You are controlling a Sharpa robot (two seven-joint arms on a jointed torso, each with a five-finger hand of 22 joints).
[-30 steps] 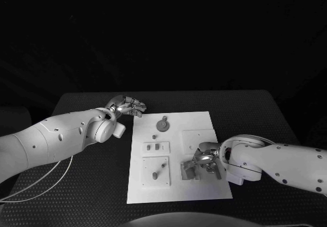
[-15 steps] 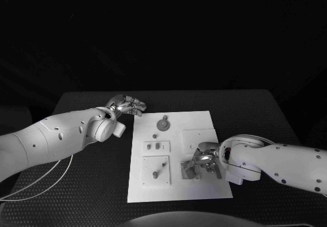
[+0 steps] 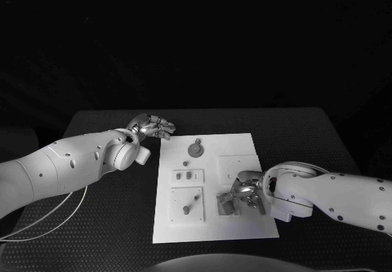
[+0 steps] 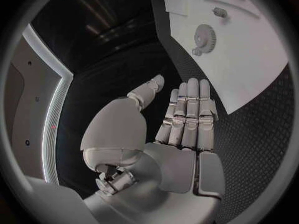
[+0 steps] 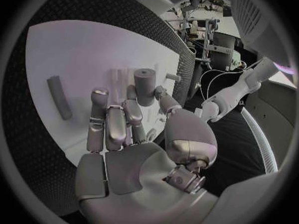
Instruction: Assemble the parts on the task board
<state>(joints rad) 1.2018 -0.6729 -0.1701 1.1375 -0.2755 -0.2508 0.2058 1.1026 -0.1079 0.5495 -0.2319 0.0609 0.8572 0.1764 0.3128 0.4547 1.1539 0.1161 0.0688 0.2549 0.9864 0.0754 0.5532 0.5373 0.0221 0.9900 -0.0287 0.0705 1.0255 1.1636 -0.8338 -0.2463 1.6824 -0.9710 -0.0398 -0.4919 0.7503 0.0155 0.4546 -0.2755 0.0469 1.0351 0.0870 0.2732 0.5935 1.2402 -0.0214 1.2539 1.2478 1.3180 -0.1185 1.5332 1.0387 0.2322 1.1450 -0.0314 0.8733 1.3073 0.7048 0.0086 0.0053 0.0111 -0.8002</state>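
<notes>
We see the white task board mid-table. The right hand rests over its near right part, fingers around an upright grey cylinder. The left hand hovers beside the board's far left corner, fingers straight, holding nothing.

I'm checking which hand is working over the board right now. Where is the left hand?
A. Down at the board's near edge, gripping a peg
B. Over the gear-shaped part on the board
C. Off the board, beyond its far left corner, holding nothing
C: the left hand hovers over the black table past the far left corner of the task board, fingers empty.
</notes>
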